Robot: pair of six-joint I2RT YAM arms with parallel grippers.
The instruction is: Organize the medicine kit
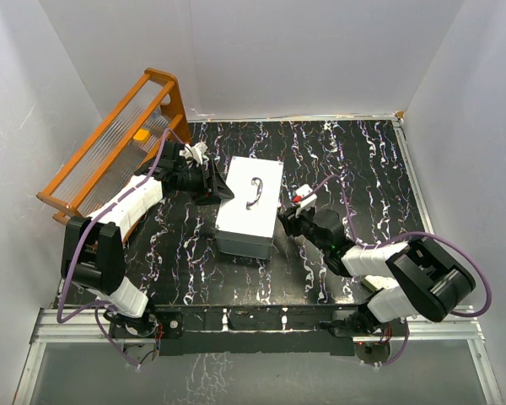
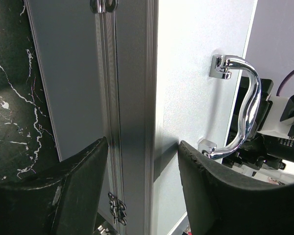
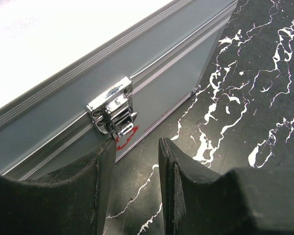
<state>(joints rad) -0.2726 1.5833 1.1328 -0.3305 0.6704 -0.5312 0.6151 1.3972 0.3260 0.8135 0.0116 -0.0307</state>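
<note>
The medicine kit (image 1: 251, 202), a light-grey hard box with its lid down and a curved chrome handle (image 1: 254, 191) on top, lies in the middle of the black marbled table. My left gripper (image 1: 212, 184) is at its left side. In the left wrist view this gripper (image 2: 142, 143) is open and straddles the kit's (image 2: 186, 98) long ribbed edge, near a hinge (image 2: 116, 208). My right gripper (image 1: 288, 218) is at the kit's right side. It (image 3: 136, 142) is open over bare table, its left fingertip just under the chrome latch (image 3: 113, 110).
An orange-framed rack (image 1: 110, 148) with a ribbed clear panel leans at the back left, a yellow item (image 1: 140, 135) in it. White walls close in the table on three sides.
</note>
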